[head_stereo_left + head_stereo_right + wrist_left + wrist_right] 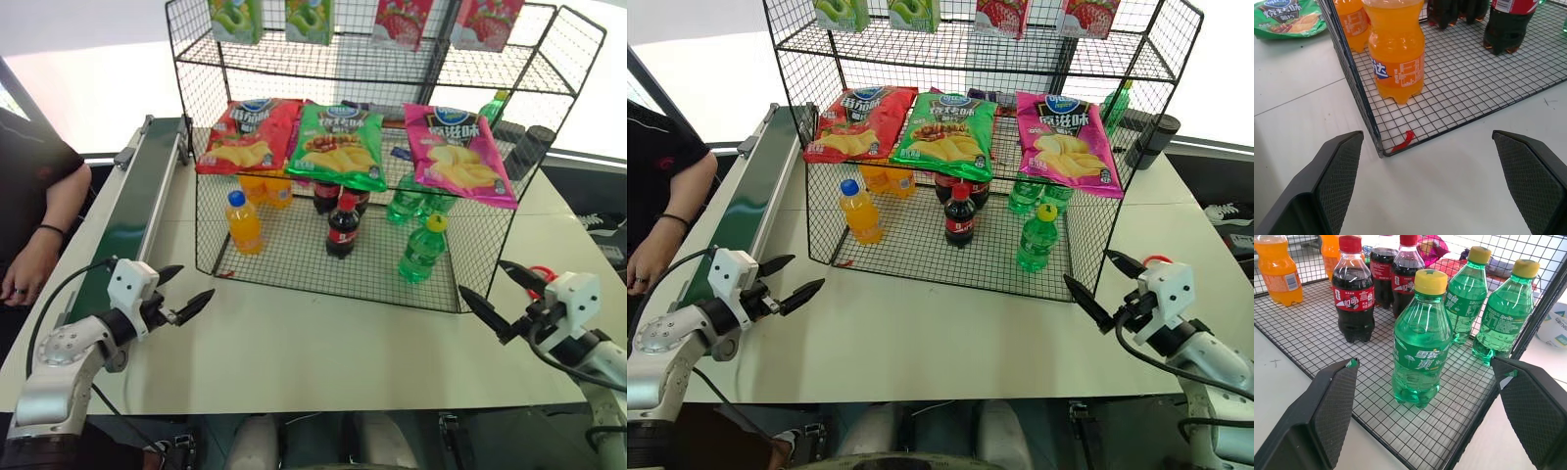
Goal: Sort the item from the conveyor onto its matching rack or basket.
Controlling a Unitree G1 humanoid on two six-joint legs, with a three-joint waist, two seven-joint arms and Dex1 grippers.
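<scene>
Already standing straight up on the bottom shelf of the rack (pixel 470 257), just ahead of the right hand (pixel 488 291) and inside the front edge: the green bottle (pixel 423 249). Wide open and holding nothing, both that hand and the left hand (pixel 184 292), far off to the side near the conveyor (pixel 137 206).

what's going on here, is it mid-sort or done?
Looks done or between items. Both grippers are open and empty: the left gripper hovers over the table near the conveyor, the right gripper off the rack's front right corner. A green soda bottle stands on the rack's bottom tier beside cola and orange bottles. No item is visible on the belt. A person's hand rests by the conveyor.
</scene>
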